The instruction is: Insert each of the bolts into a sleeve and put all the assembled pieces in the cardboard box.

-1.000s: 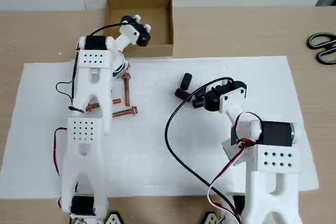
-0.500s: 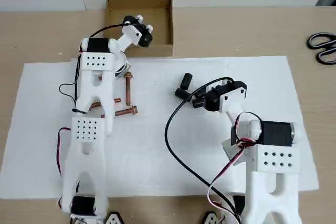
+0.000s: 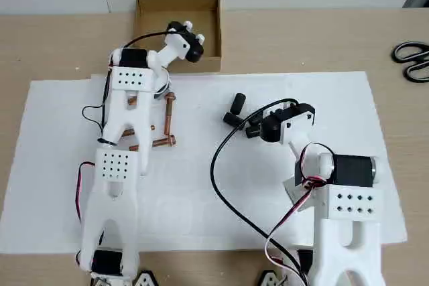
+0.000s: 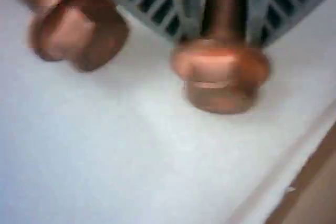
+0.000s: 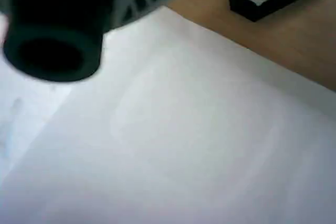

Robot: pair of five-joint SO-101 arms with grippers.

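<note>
The left pincer (image 4: 223,24) grips a bolt (image 4: 220,77). The right pincer (image 3: 240,124) holds a black sleeve (image 5: 52,51).

Bright, even light from overhead fills the high view. The white paper sheet (image 3: 201,212) is bright but shows no hard glare, and the shadows on it are faint and soft-edged, clearest toward 5 o'clock. Both wrist views are heavily out of focus: the close bolt (image 4: 220,77) has a dull sheen, and the sleeve (image 5: 52,51) is a dark blur
</note>
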